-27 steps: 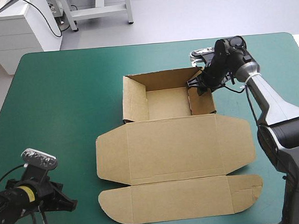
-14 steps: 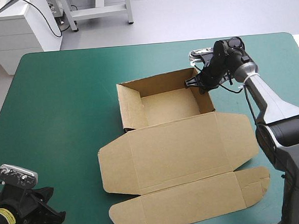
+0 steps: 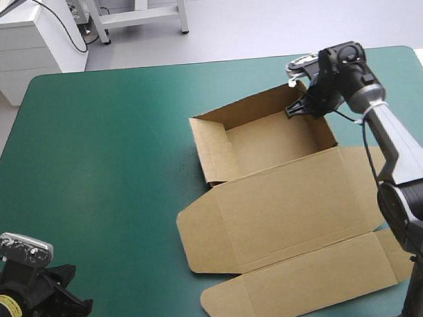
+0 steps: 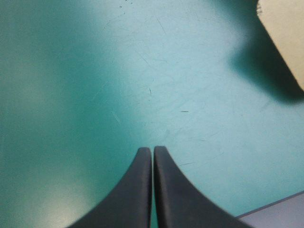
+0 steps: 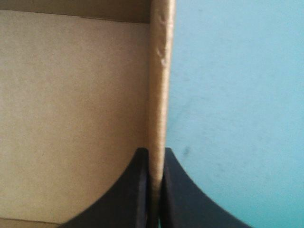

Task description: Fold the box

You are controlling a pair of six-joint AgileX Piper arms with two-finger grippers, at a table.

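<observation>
The brown box (image 3: 286, 211) lies right of the table's middle as an open tray (image 3: 275, 144) with raised walls, its lid and flaps flat toward the near edge. My right gripper (image 3: 300, 108) is at the tray's far right corner, shut on the box. In the right wrist view the upright wall (image 5: 159, 71) runs straight out from between the black fingers of this gripper (image 5: 154, 153), with the tray floor (image 5: 71, 109) on one side. My left gripper (image 3: 75, 296) is held in the air at the near left corner, shut on nothing. A corner of board (image 4: 285, 33) shows far ahead of the left gripper (image 4: 152, 149).
The box's near flap (image 3: 305, 282) lies close to the table's near edge, and the lid's right flap (image 3: 357, 185) reaches toward the right edge. A wide stretch of teal-green cover (image 3: 104, 172) separates the box from the left gripper. The table's edge (image 4: 278, 211) shows beside the left fingers.
The right gripper has pulled the box to the right and turned it, its near flaps swinging right. The left arm drew back toward the near left corner earlier and has stayed there since.
</observation>
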